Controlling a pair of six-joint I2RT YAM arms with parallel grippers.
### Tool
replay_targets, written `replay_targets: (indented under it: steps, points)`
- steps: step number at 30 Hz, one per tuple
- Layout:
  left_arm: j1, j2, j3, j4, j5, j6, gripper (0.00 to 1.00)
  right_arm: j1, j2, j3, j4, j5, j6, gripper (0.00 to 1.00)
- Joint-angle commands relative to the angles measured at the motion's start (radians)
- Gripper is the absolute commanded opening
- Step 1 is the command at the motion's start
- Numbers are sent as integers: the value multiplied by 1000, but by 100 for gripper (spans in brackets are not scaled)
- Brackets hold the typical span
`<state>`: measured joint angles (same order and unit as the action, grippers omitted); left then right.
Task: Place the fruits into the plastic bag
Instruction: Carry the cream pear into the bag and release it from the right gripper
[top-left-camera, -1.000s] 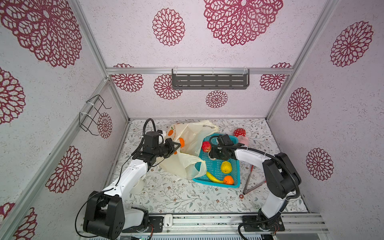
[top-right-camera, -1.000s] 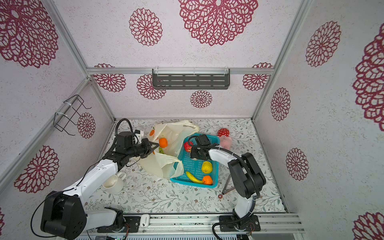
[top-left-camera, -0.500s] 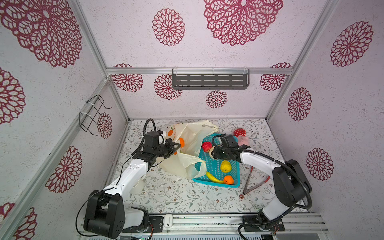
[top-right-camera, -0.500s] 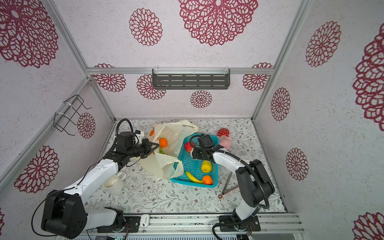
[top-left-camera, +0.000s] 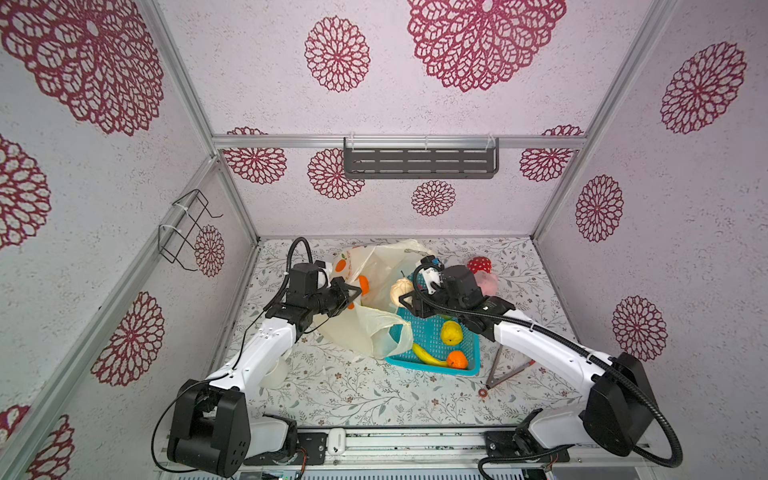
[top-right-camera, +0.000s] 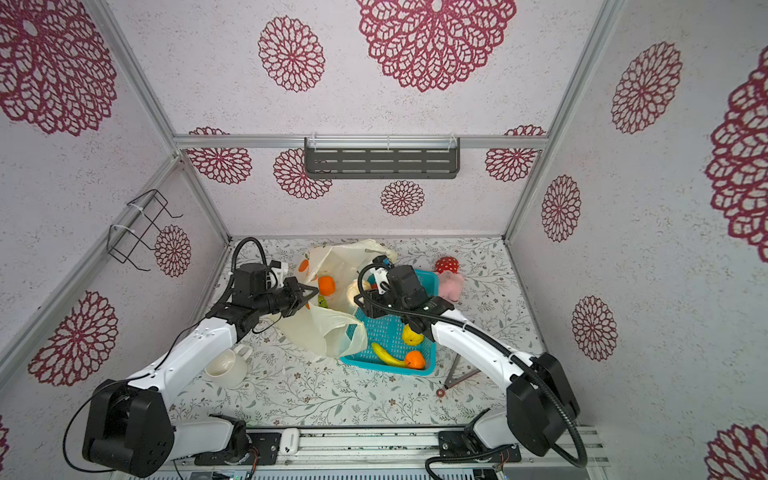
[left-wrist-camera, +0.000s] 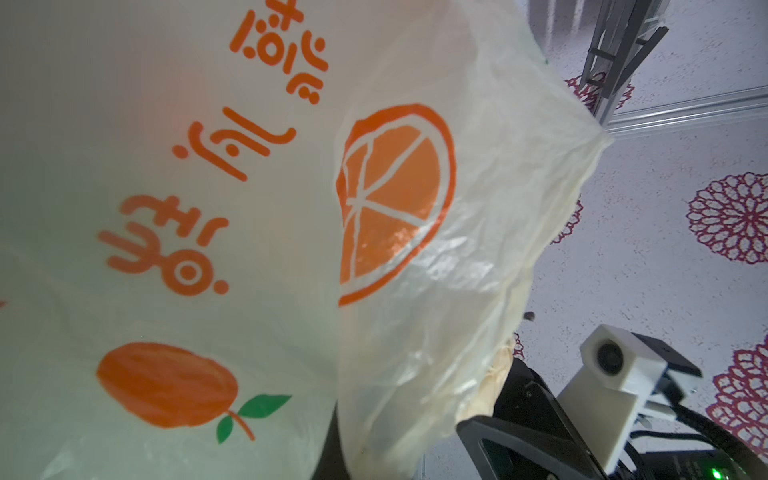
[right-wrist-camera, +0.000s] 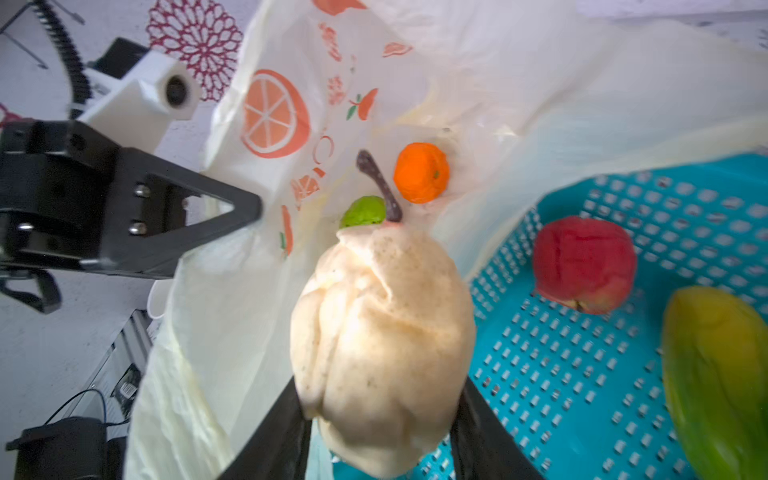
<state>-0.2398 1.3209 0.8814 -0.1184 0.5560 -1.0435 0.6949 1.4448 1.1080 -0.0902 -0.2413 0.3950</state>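
Right wrist, right gripper (right-wrist-camera: 380, 386) grips beige fruit (right-wrist-camera: 382, 316) — shifted toward plastic bag (right-wrist-camera: 540, 83)

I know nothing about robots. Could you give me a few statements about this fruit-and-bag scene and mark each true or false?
1. The right gripper holds a beige round fruit. True.
2. The left gripper is open and touches nothing. False: it is shut on the edge of the plastic bag.
3. An orange lies inside the bag. True.
4. The red apple is in the bag. False: it lies in the teal basket.
5. A banana lies in the basket. True.
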Motion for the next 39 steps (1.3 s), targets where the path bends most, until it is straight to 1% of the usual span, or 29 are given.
replay_targets:
  steps: [1, 7, 14, 23, 27, 31, 33, 34, 37, 39]
  points:
    - [-5, 2, 16, 0, -5, 7, 0, 12, 87, 92, 51, -39, -26, 36]
    - [-8, -12, 18, -11, -12, 8, 0, 30, 275, 257, 25, -68, 12, 36]
    - [-12, -31, 24, -29, -17, 16, 0, 40, 424, 357, 14, -69, 74, 36]
    - [-18, -40, 13, -33, -20, 17, 0, 45, 537, 429, -17, -60, 95, 38]
    - [-20, -42, 11, -31, -16, 16, 0, 48, 569, 450, -29, -59, 99, 38]
    - [-23, -48, 6, -34, -17, 16, 0, 48, 588, 467, -43, -50, 100, 40]
    - [-23, -54, 3, -36, -18, 17, 0, 49, 591, 473, -48, -46, 97, 44]
    - [-22, -56, 0, -39, -19, 17, 0, 48, 589, 475, -50, -43, 95, 49]
    - [-22, -61, 0, -48, -21, 20, 0, 48, 578, 471, -55, -32, 83, 67]
    - [-22, -66, 0, -55, -24, 25, 0, 48, 566, 466, -57, -23, 75, 73]
